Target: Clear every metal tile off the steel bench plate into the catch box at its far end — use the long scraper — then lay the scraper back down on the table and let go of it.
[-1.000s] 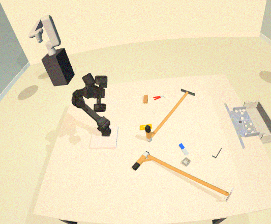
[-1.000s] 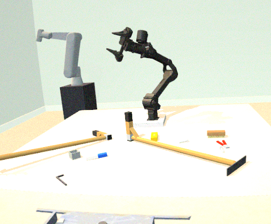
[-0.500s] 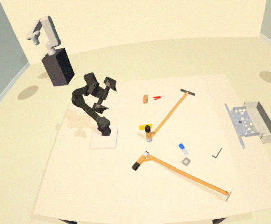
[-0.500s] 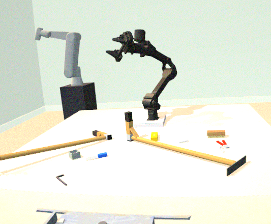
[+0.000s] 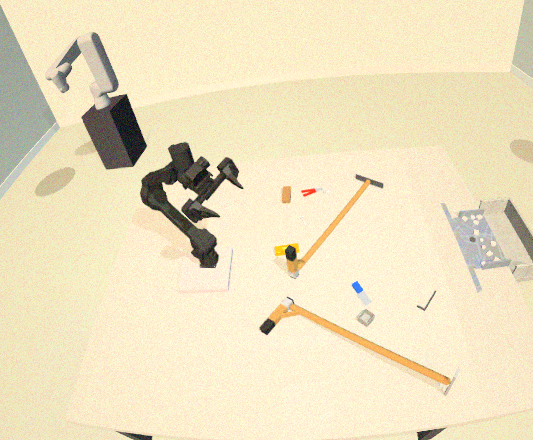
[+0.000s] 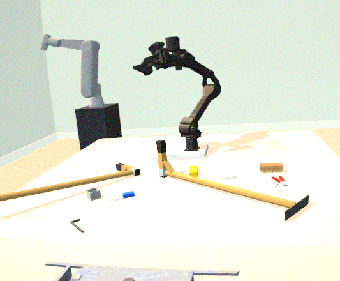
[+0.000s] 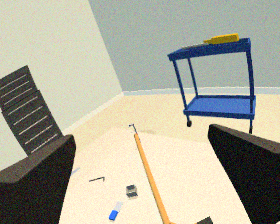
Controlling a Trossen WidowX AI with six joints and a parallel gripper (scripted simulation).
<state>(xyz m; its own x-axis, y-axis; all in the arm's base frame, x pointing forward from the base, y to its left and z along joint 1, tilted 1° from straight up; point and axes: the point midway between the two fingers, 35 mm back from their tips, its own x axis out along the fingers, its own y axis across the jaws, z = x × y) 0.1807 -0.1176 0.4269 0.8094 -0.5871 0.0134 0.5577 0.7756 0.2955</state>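
Observation:
My gripper [image 5: 230, 202] [image 6: 138, 68] [image 7: 144, 136] is open and empty, high above the table near the arm's base. Two long tools with orange shafts and black-tipped grips lie on the table. One tool [image 5: 335, 223] [image 6: 228, 188] ends in a wide dark blade. The other tool [image 5: 373, 346] [image 6: 62, 186] [image 7: 151, 177] ends in a thin, pale metal crosspiece. I cannot tell which is the scraper. The steel plate [image 5: 468, 256] [image 6: 155, 274] lies beyond the table's far edge, with several small pale tiles [image 5: 476, 232] on it. The catch box [image 5: 530, 270] adjoins its far end.
A yellow block [image 5: 279, 250] [image 6: 193, 171] sits near the dark-bladed tool's grip. A brown brush [image 5: 286, 194] and red pliers [image 5: 309, 192] lie beyond it. A blue marker [image 5: 357, 287], a grey box [image 5: 365, 317] and a hex key [image 5: 425, 306] lie between the tools and plate.

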